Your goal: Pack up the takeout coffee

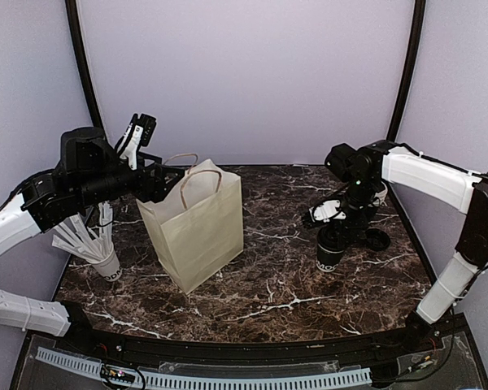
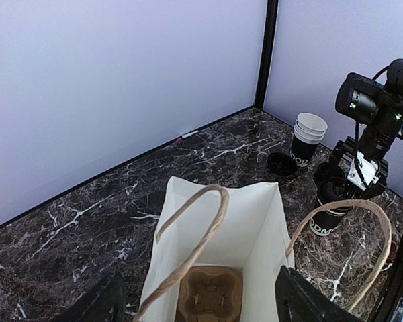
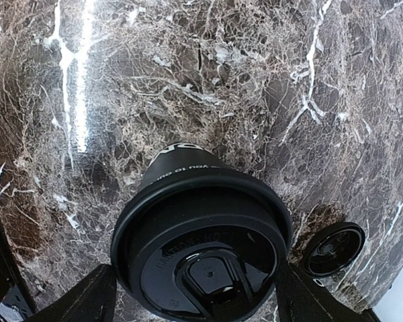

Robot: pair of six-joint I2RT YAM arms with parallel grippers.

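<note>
Coffee cup, lidded and upright on the bench, is sitting directly between the right gripper's wide-spread fingers, though whether they are pinching it cannot be told.

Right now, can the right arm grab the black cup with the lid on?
Probably yes: the right gripper hangs just over the lidded cup, straddling it, with nothing in between.

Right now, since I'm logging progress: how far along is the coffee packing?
Done: the tray sits in the bag. In hand: the right gripper straddles a lidded cup on the table; grip unclear. To do: getting that cup into the tray.
</note>
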